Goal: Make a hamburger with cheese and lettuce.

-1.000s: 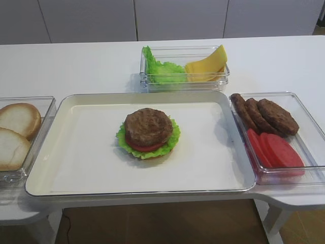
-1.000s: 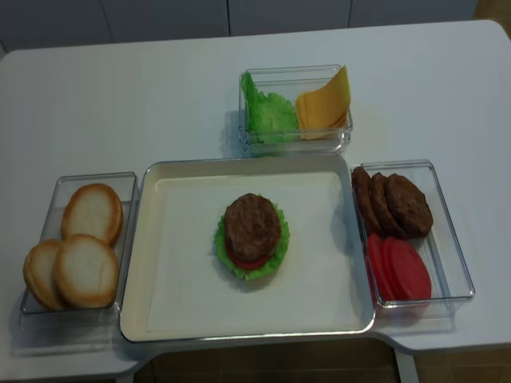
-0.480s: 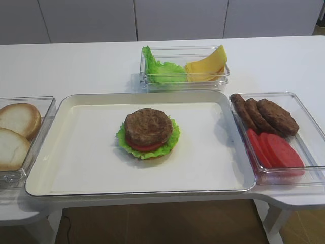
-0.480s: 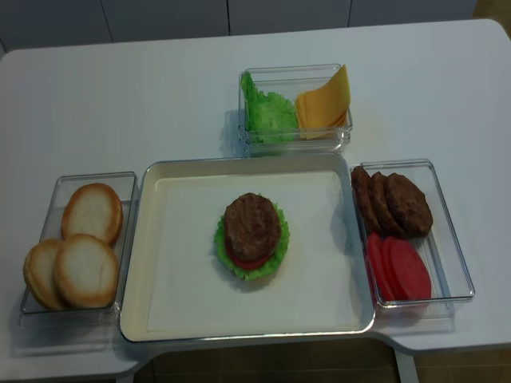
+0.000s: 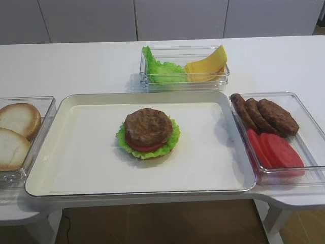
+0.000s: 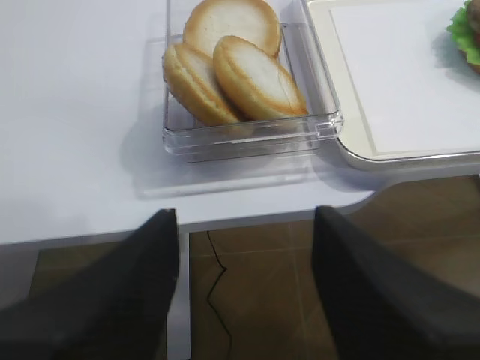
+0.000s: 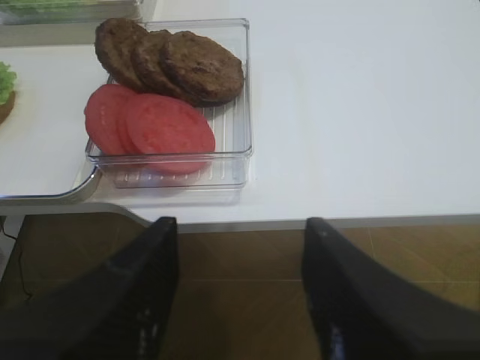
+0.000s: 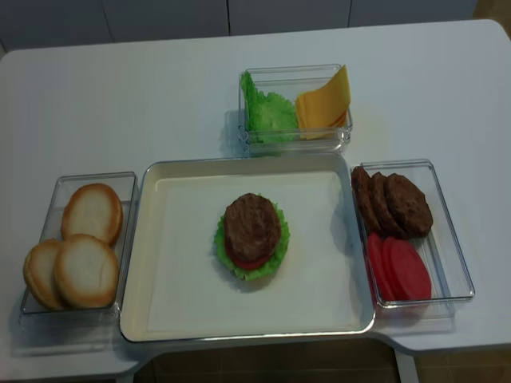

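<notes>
The hamburger (image 5: 148,133) is a stacked build: tan bun base barely showing at the bottom, ruffled green leaf rim sticking out all round, red tomato disc, brown patty on top. No top bun, no cheese on it. It sits about mid-tray (image 5: 81,168) on the cream surface.

The cheese (image 5: 207,65) is yellow flat slices, stacked and leaning, in the right half of a clear container (image 5: 184,86) just beyond the tray's far edge. The lettuce (image 5: 161,70) is frilly green pieces in the left half of the same container, touching the cheese side.

The right gripper (image 7: 240,300) is spread wide with nothing between the two dark fingers (image 7: 142,292); it touches nothing. It hangs off the near table edge, over the floor. Just ahead of it is a clear bin (image 7: 244,105) with three overlapping patties (image 7: 199,66) at the far end and tomato slices (image 7: 157,124) nearer. The hamburger's leaf edge (image 7: 6,81) shows far ahead-left.

The left gripper (image 6: 244,300) is likewise wide apart and empty, no contact, also off the table edge. Ahead and slightly left of it is a clear bin (image 6: 176,135) with three bun halves (image 6: 259,75). The tray corner is ahead-right, with the hamburger's green edge (image 6: 465,30) at far right.

Neither gripper appears in the exterior views.
</notes>
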Robot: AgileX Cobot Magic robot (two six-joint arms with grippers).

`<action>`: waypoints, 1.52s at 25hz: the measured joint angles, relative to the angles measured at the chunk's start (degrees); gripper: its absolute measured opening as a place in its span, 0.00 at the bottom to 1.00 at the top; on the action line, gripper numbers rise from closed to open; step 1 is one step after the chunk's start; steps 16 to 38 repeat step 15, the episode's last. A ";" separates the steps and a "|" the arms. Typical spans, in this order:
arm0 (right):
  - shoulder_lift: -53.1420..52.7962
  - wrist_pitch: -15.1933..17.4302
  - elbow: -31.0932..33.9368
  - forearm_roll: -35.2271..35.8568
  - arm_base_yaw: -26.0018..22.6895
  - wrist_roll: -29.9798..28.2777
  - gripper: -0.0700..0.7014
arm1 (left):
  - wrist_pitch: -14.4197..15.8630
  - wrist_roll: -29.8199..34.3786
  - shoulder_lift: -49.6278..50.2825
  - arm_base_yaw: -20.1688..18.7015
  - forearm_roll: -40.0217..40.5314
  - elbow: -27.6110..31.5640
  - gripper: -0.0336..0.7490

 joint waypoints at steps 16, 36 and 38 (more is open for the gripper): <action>0.00 -0.10 0.00 -0.09 0.00 -0.04 0.61 | 0.00 0.00 0.00 0.00 0.00 0.00 0.58; 0.00 -0.10 0.00 -0.09 0.00 -0.04 0.61 | 0.00 0.00 0.00 0.00 0.00 0.00 0.58; 0.00 -0.10 0.00 -0.09 0.00 -0.04 0.61 | 0.00 0.00 0.00 0.00 0.00 0.00 0.58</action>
